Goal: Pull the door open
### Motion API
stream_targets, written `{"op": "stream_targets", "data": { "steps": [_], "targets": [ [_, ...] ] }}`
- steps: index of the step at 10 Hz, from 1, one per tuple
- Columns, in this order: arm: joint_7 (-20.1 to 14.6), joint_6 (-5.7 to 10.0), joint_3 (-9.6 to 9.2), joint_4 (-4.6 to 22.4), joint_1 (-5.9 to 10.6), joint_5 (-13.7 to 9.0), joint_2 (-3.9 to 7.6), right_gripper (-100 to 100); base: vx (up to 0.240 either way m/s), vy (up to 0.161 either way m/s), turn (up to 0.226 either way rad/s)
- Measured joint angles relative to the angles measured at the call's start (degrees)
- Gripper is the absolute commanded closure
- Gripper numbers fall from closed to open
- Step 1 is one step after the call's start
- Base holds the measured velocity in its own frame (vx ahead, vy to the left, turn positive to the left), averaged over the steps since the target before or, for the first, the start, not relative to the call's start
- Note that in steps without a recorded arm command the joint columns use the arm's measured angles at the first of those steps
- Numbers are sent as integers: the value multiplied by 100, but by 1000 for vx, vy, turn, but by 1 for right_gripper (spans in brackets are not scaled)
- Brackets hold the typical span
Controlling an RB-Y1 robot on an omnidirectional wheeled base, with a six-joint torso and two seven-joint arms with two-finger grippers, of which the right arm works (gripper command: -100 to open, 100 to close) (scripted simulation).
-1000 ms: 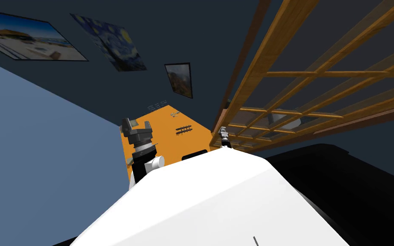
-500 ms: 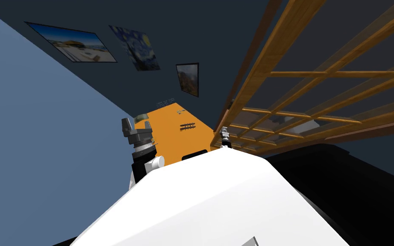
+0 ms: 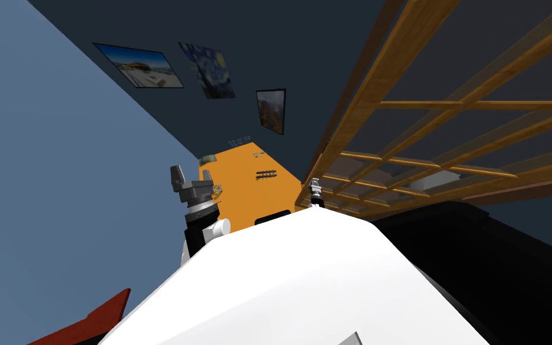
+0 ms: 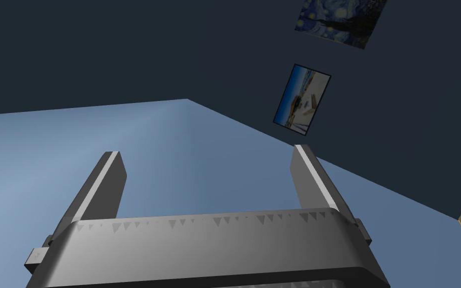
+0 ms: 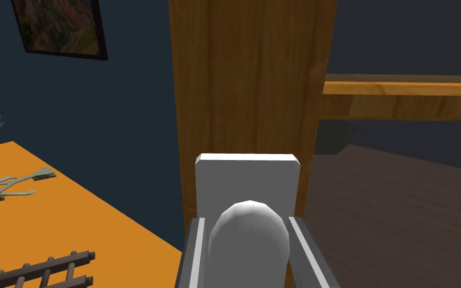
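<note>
Head view: wooden lattice door (image 3: 388, 66) on my right, right gripper (image 3: 314, 189) at its edge; left gripper (image 3: 190, 178) idle by the orange table (image 3: 245, 197).
Left wrist: 2 fingers (image 4: 99, 185) spread, empty.
Right wrist: jaws pinched on the grey knob (image 5: 248, 237), on its plate (image 5: 248, 172). That contact is too small to read from the head.
Best bet: pull along the hinge arc, squeeze firm, wrist following the swing.

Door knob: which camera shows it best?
Right wrist view: grey door knob sits close between the right gripper's fingers, its plate on the wooden door. Head view: gripper tiny at the door's edge, knob too small to tell. The left gripper, open, faces away.
</note>
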State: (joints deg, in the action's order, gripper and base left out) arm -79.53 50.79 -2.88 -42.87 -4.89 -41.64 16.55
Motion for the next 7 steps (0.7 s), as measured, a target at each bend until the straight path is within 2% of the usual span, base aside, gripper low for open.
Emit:
{"op": "stream_targets", "data": {
  "steps": [4, 6, 7],
  "targets": [
    [-123, -44, -194, -203, -140, 106, 100, 100, -207, 32, 58],
    [-263, 8, -336, -106, -106, 188, 155, 100, -184, -2, 57],
    [-294, 10, -393, -176, -164, 220, 163, 100, -167, -5, 60]
  ]
}}
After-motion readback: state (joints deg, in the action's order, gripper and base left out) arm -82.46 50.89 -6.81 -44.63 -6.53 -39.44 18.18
